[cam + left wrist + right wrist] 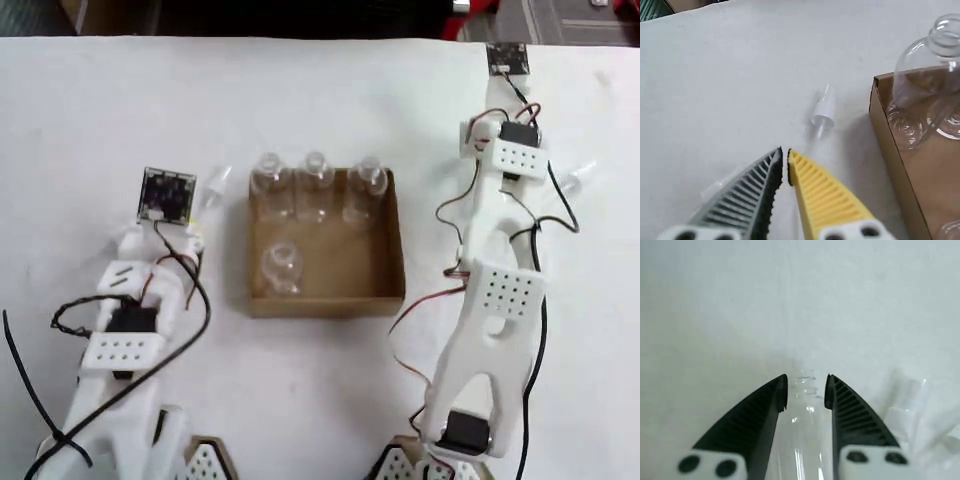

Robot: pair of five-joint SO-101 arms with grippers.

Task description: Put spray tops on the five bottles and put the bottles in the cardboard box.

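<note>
The right gripper (806, 390) grasps what looks like an uncapped bottle (801, 450). The left gripper (785, 162), clenched empty, should next take the spray top (822, 112).

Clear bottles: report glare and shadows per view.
High view: the boxed bottles glint pale against the cardboard box. Left wrist view: a soft shadow lies on the table beside the spray top. Right wrist view: bright streaks run down the bottle in the right gripper.
</note>
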